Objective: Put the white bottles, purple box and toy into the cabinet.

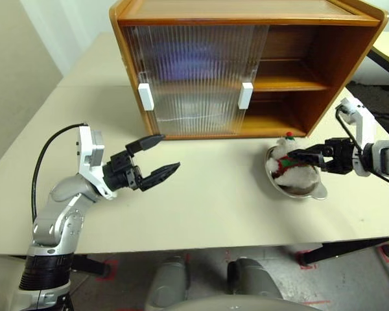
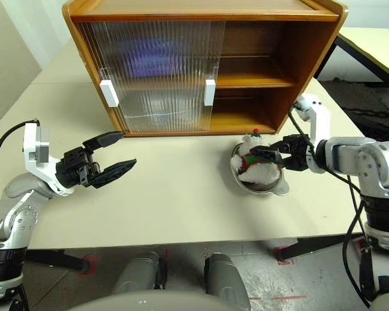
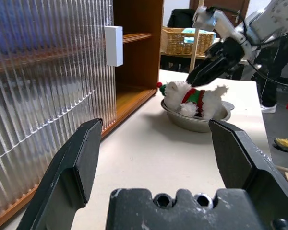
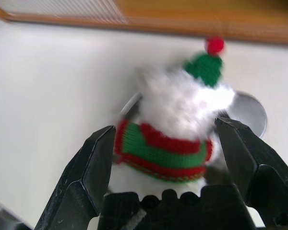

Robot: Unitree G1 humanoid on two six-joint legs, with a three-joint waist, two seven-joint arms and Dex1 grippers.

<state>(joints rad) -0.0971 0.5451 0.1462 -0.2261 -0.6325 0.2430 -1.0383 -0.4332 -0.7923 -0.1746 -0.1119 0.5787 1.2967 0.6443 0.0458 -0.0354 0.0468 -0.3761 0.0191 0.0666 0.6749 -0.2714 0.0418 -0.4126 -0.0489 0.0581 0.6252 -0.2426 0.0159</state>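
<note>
The toy (image 1: 286,165), a white plush bear with a red-and-green scarf and hat, sits in a shallow metal bowl (image 1: 313,192) on the table in front of the cabinet's open right half. My right gripper (image 4: 165,129) is open, with one finger on either side of the bear's body. Well to the left, my left gripper (image 1: 170,152) hangs open and empty above the table, pointing toward the toy. The cabinet (image 1: 340,58) has both ribbed doors (image 1: 194,78) slid to its left side. A blurred purple shape, seemingly the purple box (image 1: 185,61), shows through the door on the upper shelf. The white bottles are hidden.
The beige table (image 1: 207,207) has bare room between the two grippers. Both shelves in the cabinet's right half (image 1: 292,83) stand bare. A wicker basket (image 3: 187,40) sits on another table beyond the right arm.
</note>
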